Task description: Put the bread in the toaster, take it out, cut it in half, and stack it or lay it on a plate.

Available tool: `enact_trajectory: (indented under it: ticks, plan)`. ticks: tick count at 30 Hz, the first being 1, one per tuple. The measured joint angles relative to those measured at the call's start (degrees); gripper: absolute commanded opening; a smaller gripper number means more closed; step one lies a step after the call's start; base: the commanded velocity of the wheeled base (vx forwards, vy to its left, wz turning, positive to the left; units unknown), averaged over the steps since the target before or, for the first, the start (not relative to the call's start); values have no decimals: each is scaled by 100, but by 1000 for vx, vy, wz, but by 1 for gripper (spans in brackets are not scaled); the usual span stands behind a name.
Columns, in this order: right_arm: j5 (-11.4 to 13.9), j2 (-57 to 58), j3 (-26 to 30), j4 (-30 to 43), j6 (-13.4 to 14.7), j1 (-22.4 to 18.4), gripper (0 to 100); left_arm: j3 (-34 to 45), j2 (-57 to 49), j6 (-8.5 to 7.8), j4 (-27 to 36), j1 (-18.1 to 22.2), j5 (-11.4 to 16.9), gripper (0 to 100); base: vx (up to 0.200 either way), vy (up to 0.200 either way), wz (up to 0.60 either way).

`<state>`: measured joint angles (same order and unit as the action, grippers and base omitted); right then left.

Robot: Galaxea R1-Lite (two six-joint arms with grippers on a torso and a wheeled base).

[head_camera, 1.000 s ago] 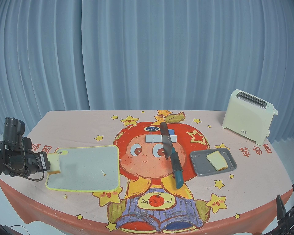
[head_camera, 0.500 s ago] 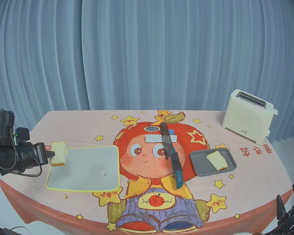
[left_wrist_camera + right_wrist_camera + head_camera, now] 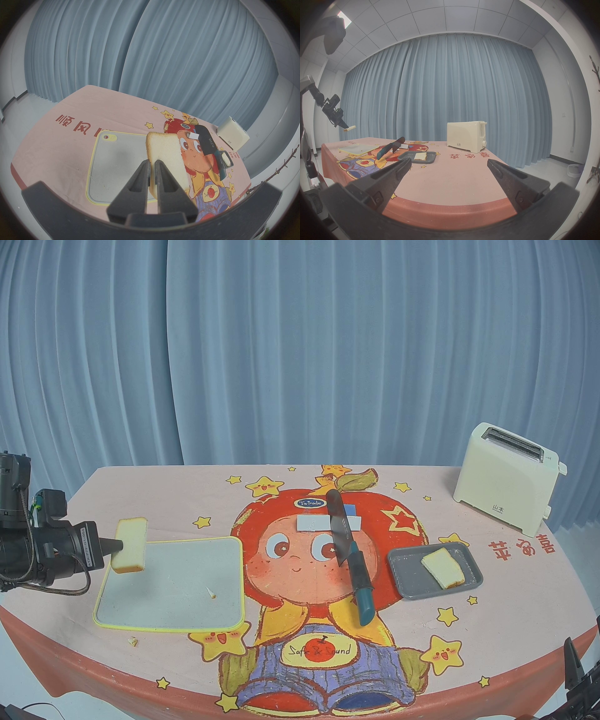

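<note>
**A:** Head view first. Where is the bread?

**B:** In two pieces. The held half is nearly flat in the left gripper, which is clamped on it in the air over the left end of the board. The other half lies flat on the plate. The knife rests on the table between board and plate.

**A:** And the toaster?

**B:** The toaster is at the far right, well apart from everything else. Its slots look empty.

**A:** Left wrist view?

**B:** The left gripper has its two fingers pressed together on the left long edge of the held half. The board is underneath, and the bread is clear of it.

**A:** Right wrist view?

**B:** The right gripper is spread wide with nothing in it, low off the table's near right edge. Across the table I see the toaster and the plate with the other half on it. Far off, the left gripper has the held half high above the board.

**A:** So how far along is it?

**B:** I'd say toasting and cutting are done and one half is plated. What's left is to carry the held half past the knife to the plate. There it can be laid beside the other half or stacked on it, and then released.
</note>
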<state>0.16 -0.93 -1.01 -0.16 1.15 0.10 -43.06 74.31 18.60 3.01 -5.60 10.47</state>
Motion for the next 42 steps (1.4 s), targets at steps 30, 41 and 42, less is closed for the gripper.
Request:
enact_trajectory:
  ticks: [30, 41, 42]
  plan:
    - [0, 0, 2, 0, -2, -5, 100, 343, 278, 33, -1078, 39, 0, 0, -73, 0, 0]
    - [0, 0, 2, 0, 0, -2, 100, 358, 291, 30, -1091, 50, -44, 0, 0, -55, 0]
    - [0, 0, 2, 0, 0, -2, 100, 356, 291, 28, -1091, 50, -46, 0, 0, -200, 0]
